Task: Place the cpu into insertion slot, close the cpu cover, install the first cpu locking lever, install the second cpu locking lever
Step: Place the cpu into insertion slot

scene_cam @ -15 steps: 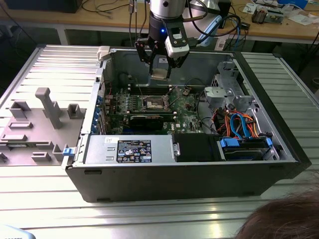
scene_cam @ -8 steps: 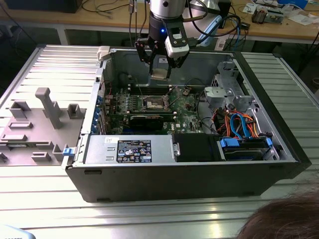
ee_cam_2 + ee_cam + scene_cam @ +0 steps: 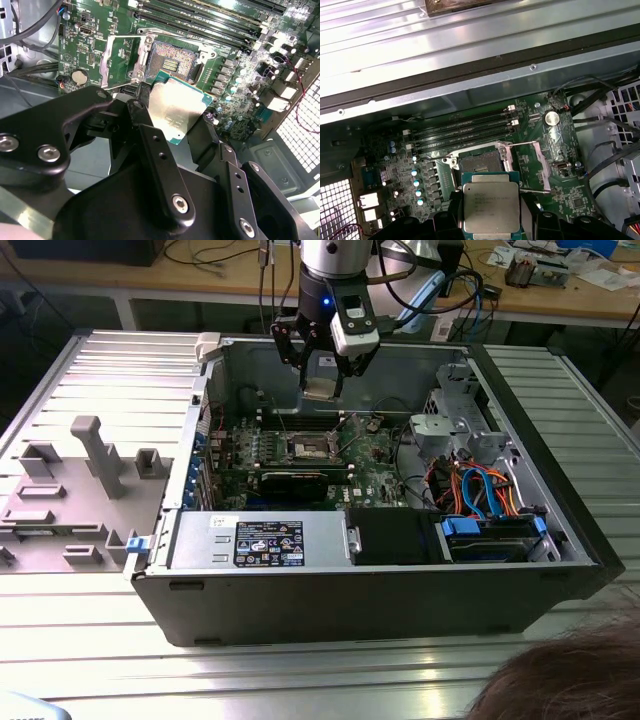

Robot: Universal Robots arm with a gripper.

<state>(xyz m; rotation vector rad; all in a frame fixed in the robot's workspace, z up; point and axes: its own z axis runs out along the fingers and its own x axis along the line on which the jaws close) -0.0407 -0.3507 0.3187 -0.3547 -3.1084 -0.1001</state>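
My gripper (image 3: 321, 386) is shut on the cpu (image 3: 320, 392), a flat square chip with a pale metal top. It hangs inside the open computer case, above the motherboard. In both wrist views the cpu (image 3: 175, 107) (image 3: 491, 202) sits flat between the black fingers (image 3: 150, 135), a little short of the insertion slot (image 3: 170, 62) (image 3: 480, 162). The insertion slot (image 3: 308, 447) lies open, its dark contact field bare. The cpu cover (image 3: 116, 57) (image 3: 526, 165) is swung back beside the slot. Two thin locking levers (image 3: 535, 191) stand released along the cover.
Long memory slots (image 3: 465, 127) run behind the socket. The case's back wall (image 3: 270, 365) stands close to the gripper. A drive cage (image 3: 455, 430) and coloured cables (image 3: 480, 490) lie at the exterior view's right. A grey fixture (image 3: 95, 455) rests outside the case. A person's hair (image 3: 570, 680) shows at the front.
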